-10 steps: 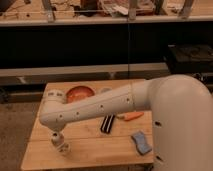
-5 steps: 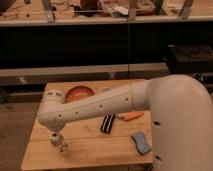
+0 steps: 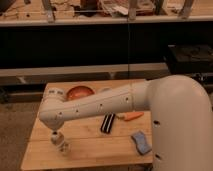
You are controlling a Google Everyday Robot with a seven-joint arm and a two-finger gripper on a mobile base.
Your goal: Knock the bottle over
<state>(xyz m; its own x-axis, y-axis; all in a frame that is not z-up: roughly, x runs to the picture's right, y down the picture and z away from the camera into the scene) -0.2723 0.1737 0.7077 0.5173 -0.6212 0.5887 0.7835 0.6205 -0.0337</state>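
The small clear bottle (image 3: 61, 143) with a whitish cap stands upright near the front left corner of the wooden table (image 3: 90, 150). My white arm reaches across the table from the right. Its wrist bends down over the bottle. My gripper (image 3: 54, 133) hangs just above and slightly left of the bottle's top, mostly hidden under the wrist. I cannot tell whether it touches the bottle.
An orange-red bowl (image 3: 80, 92) sits at the back of the table, with a pale cup (image 3: 54, 93) to its right. A black object (image 3: 107, 123), an orange carrot-like item (image 3: 133, 116) and a blue sponge (image 3: 141, 142) lie to the right.
The arm has hardly moved over the last second. The bottle stands in the same spot, still upright.
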